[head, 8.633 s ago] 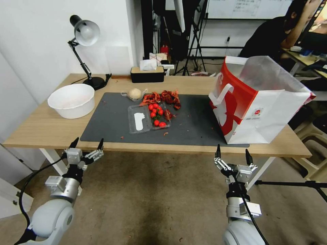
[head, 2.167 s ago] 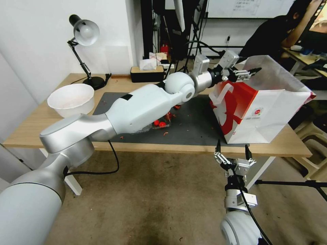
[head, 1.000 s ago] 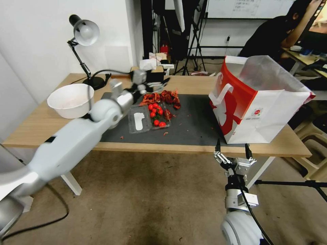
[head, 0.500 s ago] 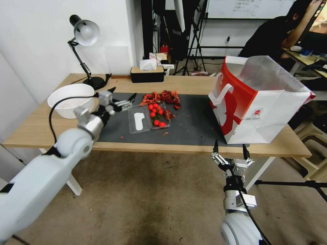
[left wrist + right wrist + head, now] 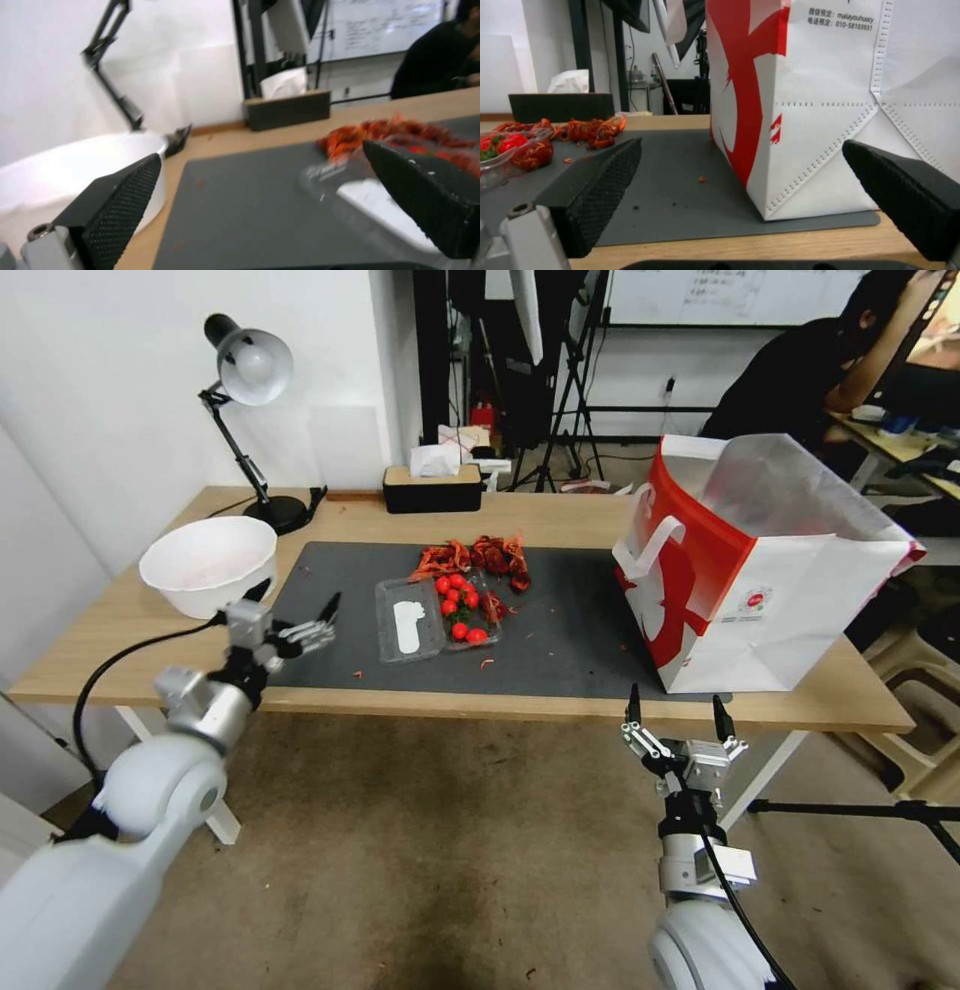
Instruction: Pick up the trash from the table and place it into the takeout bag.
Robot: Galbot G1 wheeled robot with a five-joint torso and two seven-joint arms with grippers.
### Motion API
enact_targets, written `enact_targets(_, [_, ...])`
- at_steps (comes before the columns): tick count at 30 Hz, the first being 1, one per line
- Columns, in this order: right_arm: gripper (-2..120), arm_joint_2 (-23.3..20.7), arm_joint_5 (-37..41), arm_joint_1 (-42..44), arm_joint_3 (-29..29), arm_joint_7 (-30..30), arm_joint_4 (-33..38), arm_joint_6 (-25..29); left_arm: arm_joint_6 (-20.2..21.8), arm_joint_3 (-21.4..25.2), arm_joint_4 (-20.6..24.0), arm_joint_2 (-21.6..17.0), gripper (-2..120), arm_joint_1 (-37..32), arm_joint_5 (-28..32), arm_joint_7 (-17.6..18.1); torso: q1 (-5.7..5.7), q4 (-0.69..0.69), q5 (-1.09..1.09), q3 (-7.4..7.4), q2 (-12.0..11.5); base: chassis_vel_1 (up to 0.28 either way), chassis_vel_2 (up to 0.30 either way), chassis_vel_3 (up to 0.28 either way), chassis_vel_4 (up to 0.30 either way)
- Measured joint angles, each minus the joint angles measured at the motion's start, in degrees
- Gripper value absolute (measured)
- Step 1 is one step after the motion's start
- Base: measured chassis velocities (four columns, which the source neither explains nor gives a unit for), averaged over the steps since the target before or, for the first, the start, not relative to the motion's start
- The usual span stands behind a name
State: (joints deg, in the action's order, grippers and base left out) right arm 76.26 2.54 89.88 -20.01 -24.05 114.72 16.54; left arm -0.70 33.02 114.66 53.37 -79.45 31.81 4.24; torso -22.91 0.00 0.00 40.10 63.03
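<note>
Nearest the camera, the right gripper (image 5: pixel 674 713) hovers just in front of the table's front edge with its two black fingers spread wide and nothing between them, pointing up toward the near corner of the takeout bag (image 5: pixel 760 590); its wrist view looks along the dark grey mat (image 5: pixel 690 195) at the bag's white and red corner standing on the mat's edge. The left gripper (image 5: pixel 296 606) hovers over the front left part of the table (image 5: pixel 120 650), just above the near left corner of the mat (image 5: pixel 330 650), its fingers also wide apart and holding nothing. Just beyond it on the mat lies a clear plastic clamshell tray (image 5: pixel 410 622), opened flat, with small red tomatoes (image 5: pixel 458 605) in its right half and a white shape in its left half. Touching the tray's far edge is a heap of red, crumpled trash (image 5: pixel 475 557), and small red crumbs are scattered over the mat around it. To the left, on the bare wood beside the mat, stands a white bowl (image 5: pixel 210 565). The takeout bag stands upright and open on the right end of the mat, well apart from the trash. At the table's far edge are a black desk lamp (image 5: pixel 250 420) and a black tissue box (image 5: pixel 433 488)
</note>
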Motion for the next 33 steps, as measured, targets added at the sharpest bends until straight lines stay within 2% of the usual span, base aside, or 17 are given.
enact_targets(8, [100,0.0,0.0,0.3,0.3,0.1,0.1,0.0,-2.5,4.4,1.8,4.5,100,-9.8,-3.5,2.1,0.00,0.01,0.00,0.00,0.0,0.000,0.000,0.000,0.000])
enact_targets(13, [100,-0.1,0.0,0.6,0.4,0.2,0.1,0.0,-4.4,5.1,1.8,6.7,100,-12.8,-5.1,2.6,0.00,0.00,0.00,0.00,0.0,0.000,0.000,0.000,0.000])
enact_targets(21, [100,-0.2,0.2,0.9,0.5,0.2,0.1,0.0,-6.7,4.5,1.2,8.4,100,-14.3,-6.3,2.5,-0.01,0.00,0.00,0.01,0.0,0.000,0.000,0.000,0.000])
enact_targets(33, [100,0.2,1.1,1.2,1.1,1.8,-1.3,1.0,-9.2,3.3,0.1,8.5,100,-13.6,-8.1,1.3,-0.01,0.00,0.01,0.01,0.0,0.000,0.000,0.000,0.000])
